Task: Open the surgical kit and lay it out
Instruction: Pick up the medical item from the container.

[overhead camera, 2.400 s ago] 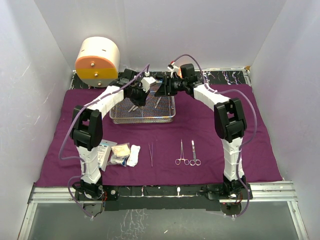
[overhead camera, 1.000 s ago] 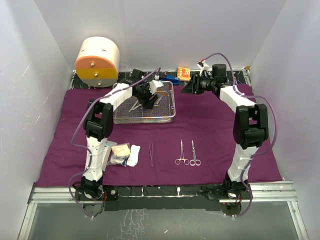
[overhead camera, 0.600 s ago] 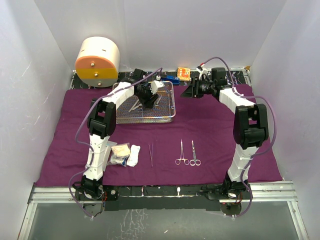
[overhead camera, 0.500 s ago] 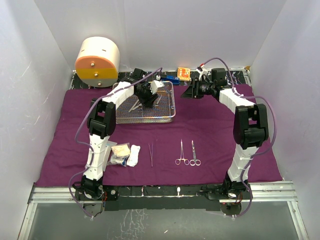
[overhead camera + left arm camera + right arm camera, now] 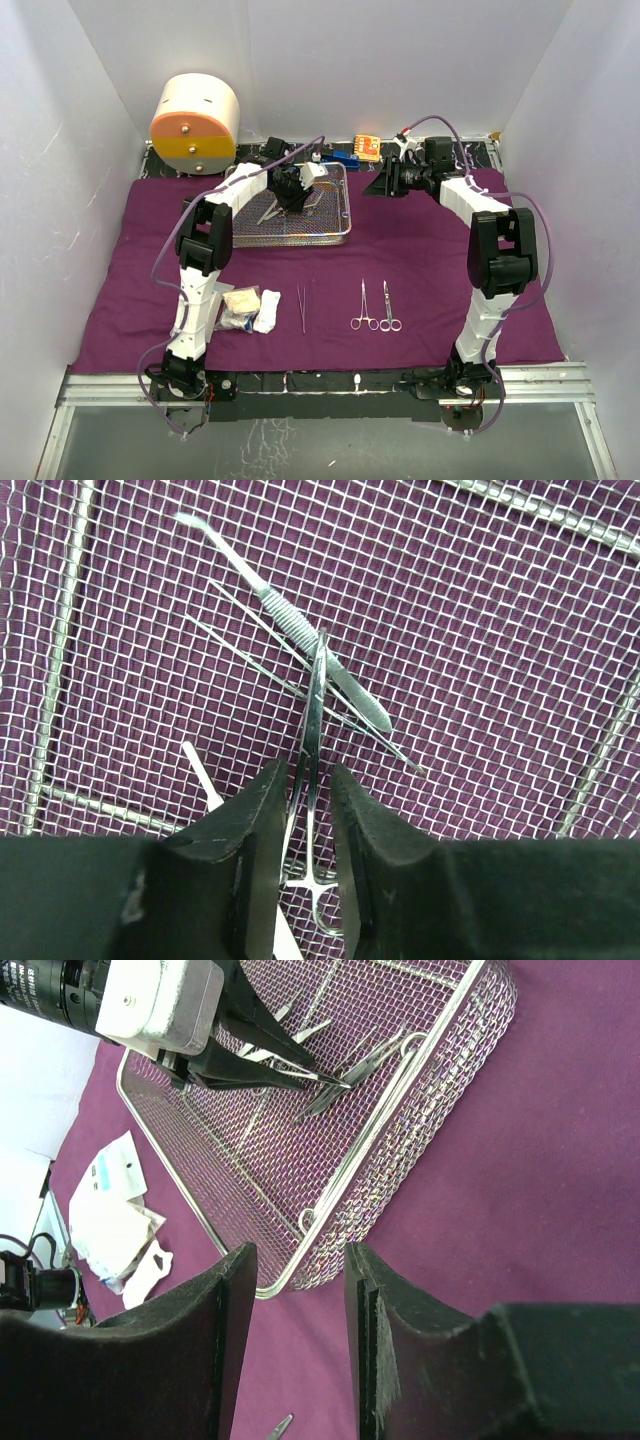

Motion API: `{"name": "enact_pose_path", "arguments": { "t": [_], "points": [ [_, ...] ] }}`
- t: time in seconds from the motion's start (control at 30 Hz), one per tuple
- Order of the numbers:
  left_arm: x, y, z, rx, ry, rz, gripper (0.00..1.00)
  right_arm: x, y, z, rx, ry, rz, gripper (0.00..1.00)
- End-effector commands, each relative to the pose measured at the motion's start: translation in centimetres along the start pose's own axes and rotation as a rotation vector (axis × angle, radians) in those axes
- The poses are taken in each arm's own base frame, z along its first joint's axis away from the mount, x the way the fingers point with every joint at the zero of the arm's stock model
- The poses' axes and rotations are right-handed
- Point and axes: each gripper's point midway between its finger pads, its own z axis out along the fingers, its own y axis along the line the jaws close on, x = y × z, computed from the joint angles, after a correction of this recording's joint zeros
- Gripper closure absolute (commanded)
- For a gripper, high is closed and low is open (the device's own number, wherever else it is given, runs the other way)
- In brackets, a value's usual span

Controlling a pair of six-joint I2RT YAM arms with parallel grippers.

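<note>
The purple cloth wrap lies spread open on the table. The silver wire-mesh tray stands on it at the back. My left gripper is down inside the tray. In the left wrist view it is slightly open around steel forceps, edge-on between the pads. A scalpel and thin tweezers lie on the mesh below. My right gripper is open and empty above the cloth, right of the tray.
Two forceps, tweezers and white gauze and packets lie in a row on the front of the cloth. A cream-and-orange drum stands back left. Small orange and blue items sit behind the tray.
My right gripper moved from above the tray to the right and now holds still. My left gripper moved deeper into the tray and opened slightly around the forceps.
</note>
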Motion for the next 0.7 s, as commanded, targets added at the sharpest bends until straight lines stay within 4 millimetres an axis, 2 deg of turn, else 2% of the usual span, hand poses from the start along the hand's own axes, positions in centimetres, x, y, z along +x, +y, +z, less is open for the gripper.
{"name": "enact_pose_path", "arguments": {
  "t": [0.0, 0.37, 0.5, 0.67],
  "points": [
    [1.8, -1.6, 1.0, 0.075, 0.046, -0.021, 0.8, -1.9, 1.8, -1.1, -0.025, -0.055, -0.077, 0.62],
    [0.3, -1.3, 0.0, 0.046, 0.007, 0.001, 0.96, -2.3, 1.8, -1.1, -0.025, -0.06, -0.082, 0.63],
    [-0.9, -0.8, -1.0, 0.014, -0.022, 0.012, 1.0, -2.5, 1.8, -1.1, -0.022, -0.062, -0.086, 0.64],
    [-3.0, -0.3, -2.6, -0.029, -0.083, 0.015, 1.0, -3.1, 1.8, -0.9, -0.028, -0.066, -0.093, 0.65]
  ]
}}
